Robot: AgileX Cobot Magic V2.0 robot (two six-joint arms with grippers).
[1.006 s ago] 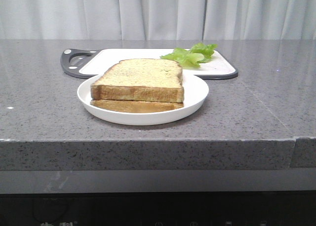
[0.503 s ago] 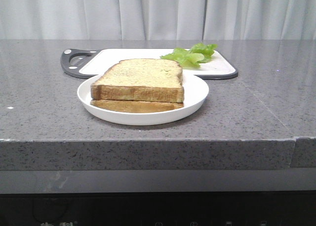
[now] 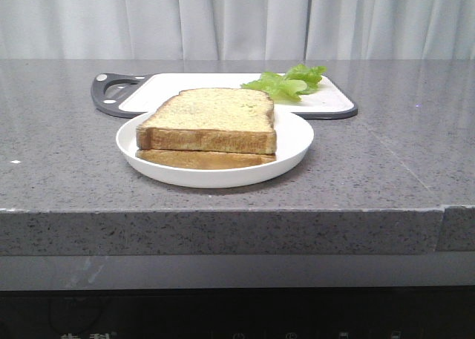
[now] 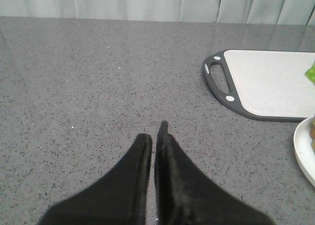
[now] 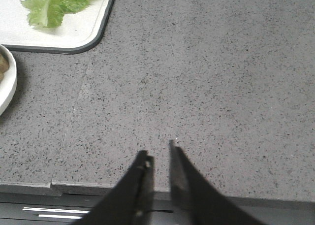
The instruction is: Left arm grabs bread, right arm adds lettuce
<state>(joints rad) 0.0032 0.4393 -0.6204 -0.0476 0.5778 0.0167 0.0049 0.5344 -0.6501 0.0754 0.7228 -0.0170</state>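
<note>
The bread (image 3: 211, 116), a thick golden slice, lies on a thinner slice (image 3: 200, 159) on a white plate (image 3: 293, 142) near the counter's front. The lettuce (image 3: 286, 83) lies on the right end of a white cutting board (image 3: 185, 83) behind the plate; it also shows in the right wrist view (image 5: 51, 6). My left gripper (image 4: 155, 131) is shut and empty over bare counter, left of the board (image 4: 270, 87) and the plate (image 4: 305, 151). My right gripper (image 5: 158, 148) is empty, its jaws a narrow gap apart, at the counter's front edge, right of the plate (image 5: 7, 87). Neither gripper shows in the front view.
The cutting board has a dark rim and a handle (image 3: 111, 90) at its left end. The grey speckled counter (image 3: 386, 161) ends in a front edge (image 5: 29, 188) just under my right gripper. A grey curtain (image 3: 237, 20) hangs behind the counter.
</note>
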